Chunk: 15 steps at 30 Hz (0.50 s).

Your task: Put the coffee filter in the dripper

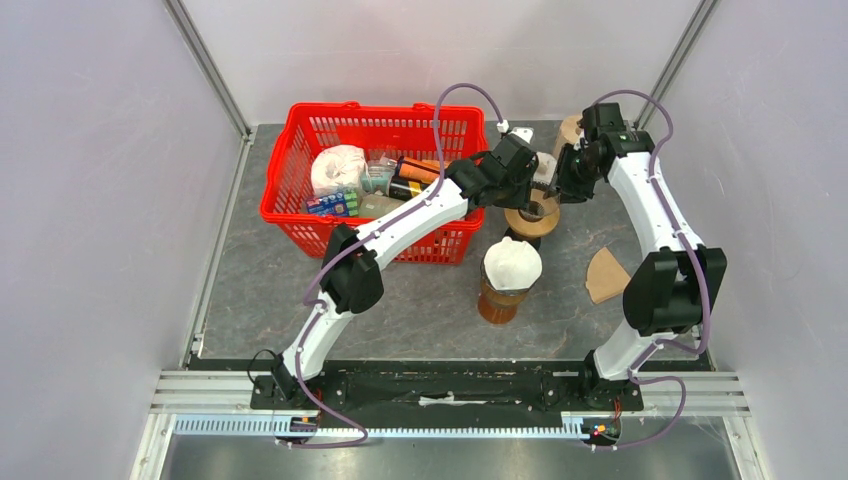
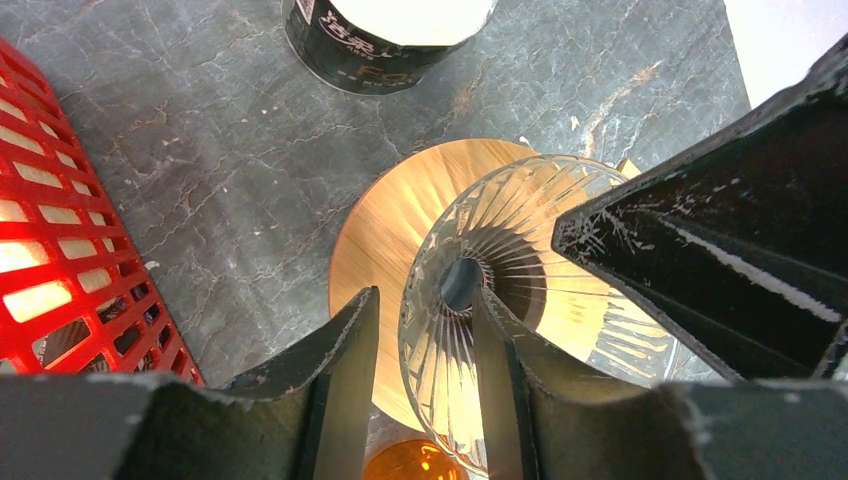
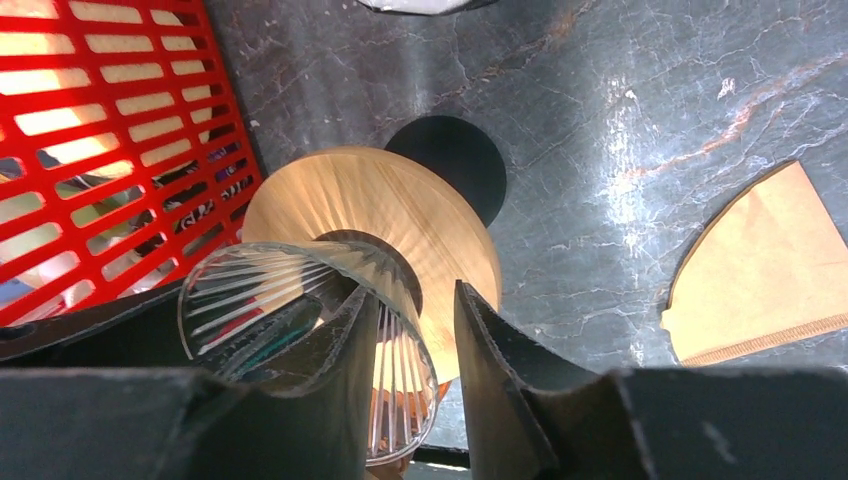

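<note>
Plainly, the coffee filter (image 1: 605,275) is not yet in play. It lies flat on the table (image 1: 420,300) as a brown paper fan on the right side, near the right arm's elbow and well apart from the dripper (image 1: 533,215), and neither hand holds it. The dripper, a ribbed glass cone in a wooden collar, is at the back centre just beside the red basket (image 1: 285,170). Its cone looks empty in both wrist views, mouth turned up toward the cameras, which is how it must face to take the paper. You have both hands at it at once, I judge, to square and steady it from two sides before you go for the filter. The left hand (image 2: 425,330) straddles the glass rim with its fingers spread, and gaps show on either side of the wall, so it pinches nothing. The right hand (image 3: 415,295) stands the same way at the opposite rim, fingers apart and clamping nothing. Whether the dripper rests on the table or on something under it I cannot tell; a dark round patch shows beneath the collar. An amber jar (image 1: 498,302) with a white top stands just in front of the dripper, so your reach to the filter should probably pass to its right.
</note>
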{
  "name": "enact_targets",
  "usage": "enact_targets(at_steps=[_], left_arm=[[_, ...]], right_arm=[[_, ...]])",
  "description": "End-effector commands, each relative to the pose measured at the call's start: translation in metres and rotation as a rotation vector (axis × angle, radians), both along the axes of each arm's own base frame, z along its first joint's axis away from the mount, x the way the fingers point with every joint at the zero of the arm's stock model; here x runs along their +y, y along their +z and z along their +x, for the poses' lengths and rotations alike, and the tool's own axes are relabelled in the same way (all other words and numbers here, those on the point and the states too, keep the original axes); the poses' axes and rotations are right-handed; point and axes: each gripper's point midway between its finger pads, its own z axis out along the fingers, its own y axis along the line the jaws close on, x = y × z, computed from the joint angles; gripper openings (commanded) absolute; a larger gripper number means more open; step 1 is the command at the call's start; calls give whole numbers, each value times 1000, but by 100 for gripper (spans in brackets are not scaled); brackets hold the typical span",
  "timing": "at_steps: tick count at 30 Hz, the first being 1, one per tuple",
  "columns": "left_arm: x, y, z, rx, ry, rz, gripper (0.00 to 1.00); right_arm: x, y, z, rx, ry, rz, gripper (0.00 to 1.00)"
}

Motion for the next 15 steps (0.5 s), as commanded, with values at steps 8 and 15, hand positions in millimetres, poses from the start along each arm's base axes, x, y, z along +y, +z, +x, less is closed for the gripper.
enact_targets(at_steps=[8,15], left_arm=[[4,59,2,-86,-26,-68,63],[9,97,0,-147,-38,-109,82]], right_arm=[[1,72,13,-227,-19,26,59],[-17,124,5,-402,-89,-31,97]])
